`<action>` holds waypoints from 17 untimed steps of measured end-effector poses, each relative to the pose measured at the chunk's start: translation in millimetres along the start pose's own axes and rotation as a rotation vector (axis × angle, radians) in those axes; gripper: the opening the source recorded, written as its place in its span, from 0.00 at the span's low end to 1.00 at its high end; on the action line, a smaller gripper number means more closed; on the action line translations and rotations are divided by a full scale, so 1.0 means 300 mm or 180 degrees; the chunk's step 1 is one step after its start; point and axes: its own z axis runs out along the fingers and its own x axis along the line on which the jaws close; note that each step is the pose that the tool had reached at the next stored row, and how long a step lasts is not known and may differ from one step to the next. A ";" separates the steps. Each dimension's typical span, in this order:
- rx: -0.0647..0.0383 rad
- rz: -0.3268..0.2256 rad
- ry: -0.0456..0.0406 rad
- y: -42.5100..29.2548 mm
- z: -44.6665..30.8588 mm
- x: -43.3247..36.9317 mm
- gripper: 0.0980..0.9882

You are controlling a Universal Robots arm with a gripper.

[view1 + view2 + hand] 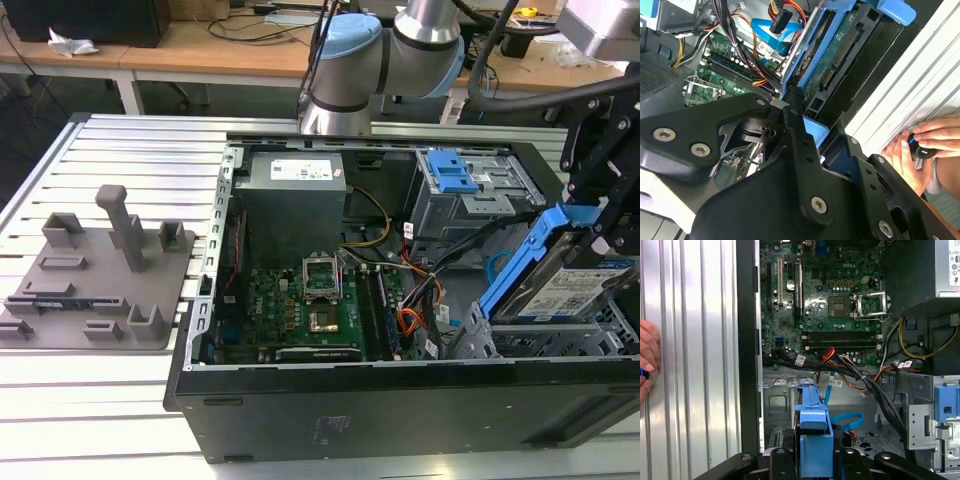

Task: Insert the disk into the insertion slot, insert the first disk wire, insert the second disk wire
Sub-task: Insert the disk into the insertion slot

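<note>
One black gripper (815, 460) is clamped on the single silver-grey hard drive in its blue plastic carrier (565, 288). The drive sits tilted over one grey perforated sheet-metal drive cage (530, 342), at the exterior view's right.

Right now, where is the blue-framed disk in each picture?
Exterior view: the disk, tilted over the grey cage, at the exterior view's right.
Second wrist view: the disk, beside the motherboard.
First wrist view: the disk, across cables from the motherboard.
Shared landmark: the motherboard.
</note>
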 end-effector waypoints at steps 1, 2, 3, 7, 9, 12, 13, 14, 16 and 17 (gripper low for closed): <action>0.0000 0.0000 0.0000 0.000 0.013 0.000 0.30; 0.0000 -0.0001 0.0000 0.000 0.030 0.001 0.30; 0.0000 -0.0001 0.0000 0.000 0.039 0.001 0.30; 0.0000 -0.0001 0.0000 0.000 0.069 0.003 0.30; 0.0000 -0.0001 0.0000 0.000 0.078 0.003 0.30; 0.0000 -0.0001 0.0000 0.000 0.079 0.003 0.52; 0.0000 -0.0001 0.0001 0.000 0.079 0.003 0.52; 0.0000 -0.0001 0.0000 0.000 0.079 0.003 0.59; 0.0000 -0.0001 0.0000 0.000 0.080 0.003 0.59; 0.0000 -0.0001 0.0000 0.000 0.080 0.003 0.59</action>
